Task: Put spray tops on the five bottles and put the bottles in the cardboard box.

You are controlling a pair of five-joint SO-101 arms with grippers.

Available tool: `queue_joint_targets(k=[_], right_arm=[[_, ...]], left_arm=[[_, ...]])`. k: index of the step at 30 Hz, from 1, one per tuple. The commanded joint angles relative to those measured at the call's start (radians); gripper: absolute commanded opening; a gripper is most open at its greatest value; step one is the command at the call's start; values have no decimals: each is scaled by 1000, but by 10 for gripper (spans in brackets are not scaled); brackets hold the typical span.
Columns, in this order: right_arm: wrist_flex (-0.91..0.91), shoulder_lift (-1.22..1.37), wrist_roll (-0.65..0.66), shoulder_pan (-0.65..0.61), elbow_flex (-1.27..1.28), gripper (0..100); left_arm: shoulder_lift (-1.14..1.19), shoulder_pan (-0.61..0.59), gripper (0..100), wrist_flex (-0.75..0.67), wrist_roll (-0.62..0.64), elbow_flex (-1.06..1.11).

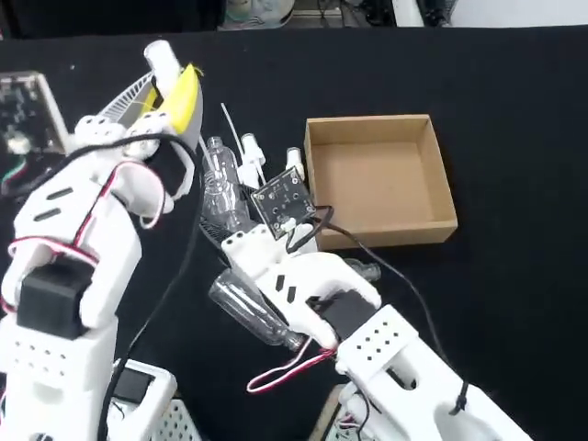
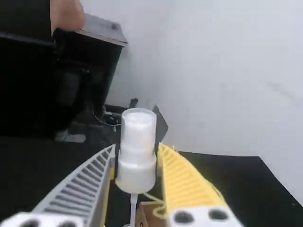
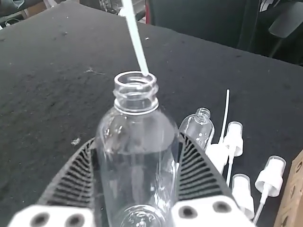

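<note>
The left gripper [image 2: 136, 150] pinches a spray top [image 2: 138, 125], its tube [image 3: 135, 38] at the mouth of the bottle [image 3: 137, 109] clamped by the right gripper [image 3: 137, 140]. Loose spray tops [image 3: 234, 137] and a small bottle [image 3: 198, 125] lie on the desk [image 1: 514, 110] beside the cardboard box [image 1: 404, 230].

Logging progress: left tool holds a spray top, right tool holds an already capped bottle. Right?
No: the right wrist view shows the bottle in the right tool uncapped, neck open, with only a dip tube at its mouth. The left tool does hold a spray top.
</note>
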Motion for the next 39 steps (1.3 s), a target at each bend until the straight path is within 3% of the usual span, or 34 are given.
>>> queue_joint_targets(k=[1, 21, 34, 39], right_arm=[[-29, -42, 2, -12, -25, 11], [-29, -42, 2, -12, -25, 11], [-29, -42, 2, -12, -25, 11], [-29, -42, 2, -12, -25, 11]], left_arm=[[60, 10, 30, 18, -14, -116], [66, 10, 30, 20, -18, -265], [69, 12, 30, 175, -14, -216], [60, 12, 30, 80, -12, -76]])
